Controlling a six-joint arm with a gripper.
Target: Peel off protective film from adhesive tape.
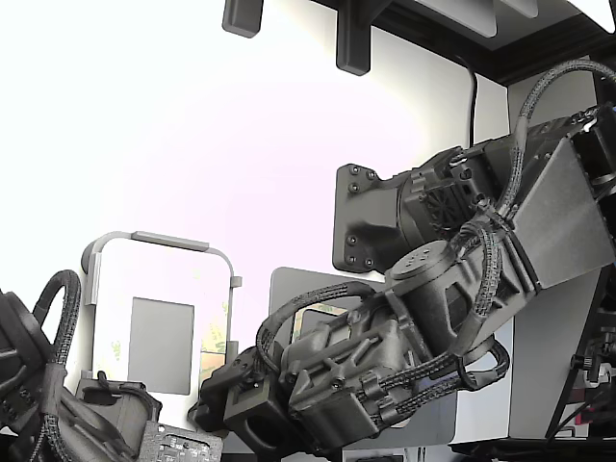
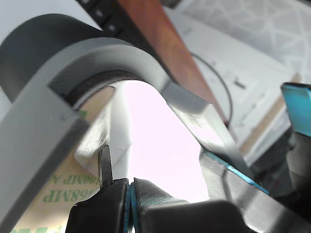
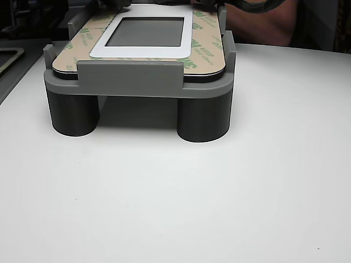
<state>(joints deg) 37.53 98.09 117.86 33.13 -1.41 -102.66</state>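
We see the gripper [image 2: 130, 187] in the wrist view with its dark jaws pressed together, teal pads meeting, clenched on the lower edge of a pale, slightly see-through flap, the protective film [image 2: 118, 141], which rises from the jaws toward the curved grey fixture [image 2: 58, 126]. Beside the jaws lies the adhesive tape [image 2: 51, 187], cream with green lettering. In the other view the tape [image 3: 204, 38] runs as a tan band with green marks round a white panel [image 3: 148, 52] with a grey centre, all seated in the grey fixture [image 3: 131, 82] on round legs on the white table [image 3: 219, 208]. In the exterior view the arm [image 1: 404, 346] reaches down beside the panel [image 1: 159, 318]; we cannot make out the jaws there
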